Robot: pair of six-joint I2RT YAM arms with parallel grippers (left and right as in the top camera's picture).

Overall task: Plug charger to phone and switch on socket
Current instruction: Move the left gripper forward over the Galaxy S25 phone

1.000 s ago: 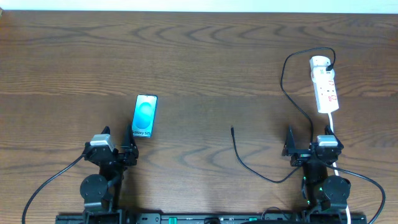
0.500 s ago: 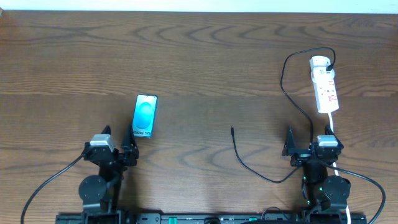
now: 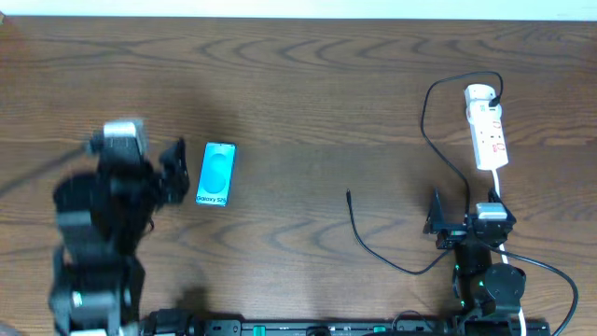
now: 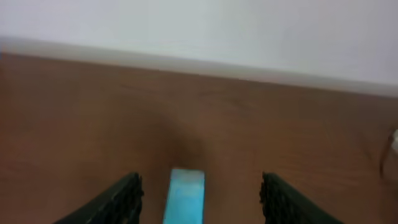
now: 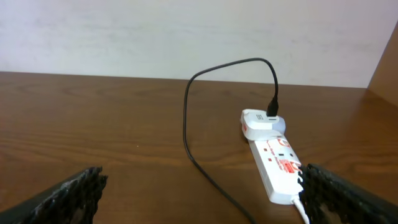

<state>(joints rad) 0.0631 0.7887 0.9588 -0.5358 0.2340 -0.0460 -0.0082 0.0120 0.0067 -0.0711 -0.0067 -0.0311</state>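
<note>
The phone lies flat on the table at left centre, its cyan screen up. My left gripper is open and empty, raised just left of the phone. In the left wrist view the phone lies between the open fingers; that view is blurred. The charger cable runs from a white adapter on the socket and ends in its plug tip at mid table. My right gripper is open and empty, below the socket. The right wrist view shows the socket and the cable ahead of the gripper.
The white adapter sits in the socket's far end. The socket's white cord runs down past my right arm. A pale wall borders the table's far edge.
My left arm has risen and swung forward and left, from the front edge up beside the phone. The right arm, phone, cable and socket have not moved.
</note>
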